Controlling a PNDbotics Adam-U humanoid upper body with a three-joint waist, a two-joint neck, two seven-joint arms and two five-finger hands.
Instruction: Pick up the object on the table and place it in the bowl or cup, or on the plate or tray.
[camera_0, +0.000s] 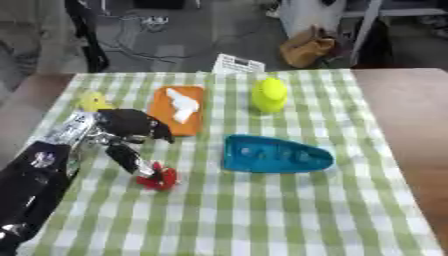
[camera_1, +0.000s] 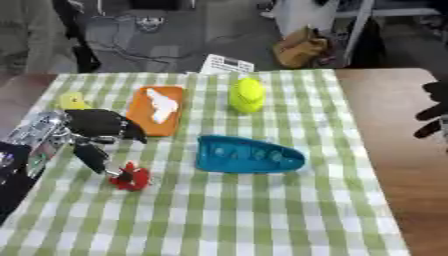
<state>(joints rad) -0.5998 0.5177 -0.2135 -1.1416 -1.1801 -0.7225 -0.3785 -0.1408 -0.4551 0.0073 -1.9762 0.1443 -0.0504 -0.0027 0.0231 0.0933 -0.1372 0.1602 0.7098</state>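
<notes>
Left robot hand: your left robot hand (camera_0: 131, 131) is over the table (camera_0: 289, 215), left of the teal tray (camera_0: 276, 155), fingers curled downward.
Red thing: the red thing (camera_0: 158, 178) lies on the cloth at your fingertips (camera_0: 144, 171); you cannot tell whether they pinch it.
Right robot hand: your right robot hand (camera_1: 435, 112) shows at the right edge, well apart from the tray; its fingers cannot be made out.
Others: the orange tray (camera_0: 178, 111) and yellow ball (camera_0: 269, 95) stand beyond the teal tray.

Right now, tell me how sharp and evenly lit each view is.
Left eye view: soft all over, the red object under the left hand a blurred shape; even light, faint shadows. Right eye view: equally soft, no glare on the teal tray; the right hand shows dark at the edge.
</notes>
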